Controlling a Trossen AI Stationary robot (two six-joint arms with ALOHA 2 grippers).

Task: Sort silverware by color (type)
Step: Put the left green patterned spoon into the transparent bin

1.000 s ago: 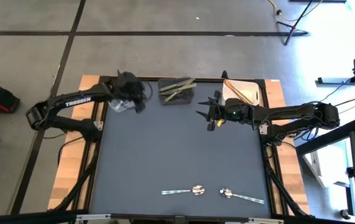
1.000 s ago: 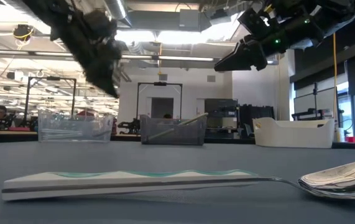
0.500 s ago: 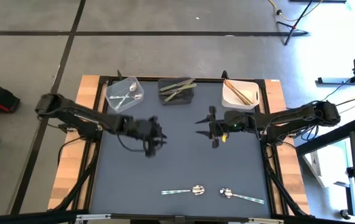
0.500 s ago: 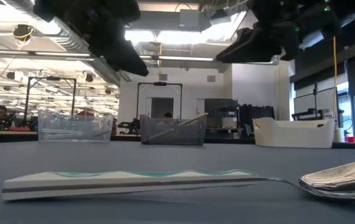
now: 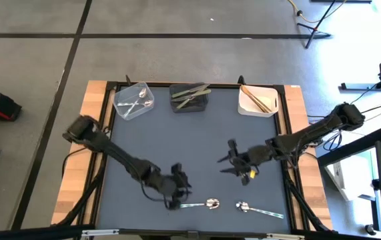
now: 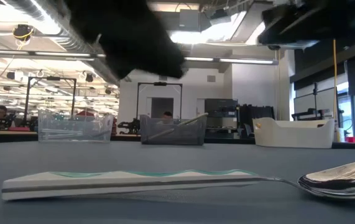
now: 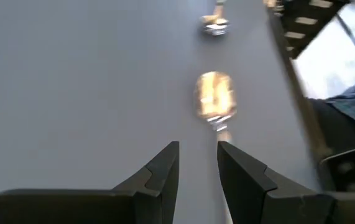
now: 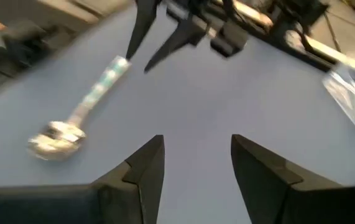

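Observation:
Two silver spoons lie flat near the table's near edge. The left spoon (image 5: 207, 203) has a white-and-teal handle (image 6: 133, 180) pointing to the table's left. The right spoon (image 5: 245, 207) has its handle pointing right. My left gripper (image 5: 177, 195) is open and still moving, a hand's width above the table near the left spoon's handle. In its wrist view (image 7: 198, 146) the spoon's bowl (image 7: 214, 99) lies ahead of the narrow gap. My right gripper (image 5: 231, 160) is open (image 8: 197, 140) over the table's middle, on the far side of both spoons.
Three bins stand along the far edge. The clear bin (image 5: 133, 101) holds silver spoons, the grey bin (image 5: 190, 97) holds olive-green pieces and the white bin (image 5: 257, 99) holds copper-orange sticks. The grey mat (image 5: 177, 147) between bins and spoons is bare.
My left gripper has swept from over the clear bin across the mat toward the near edge and come near the left spoon's handle. My right gripper has moved from near the white bin toward the near edge, closer to the spoons. The spoons have not moved.

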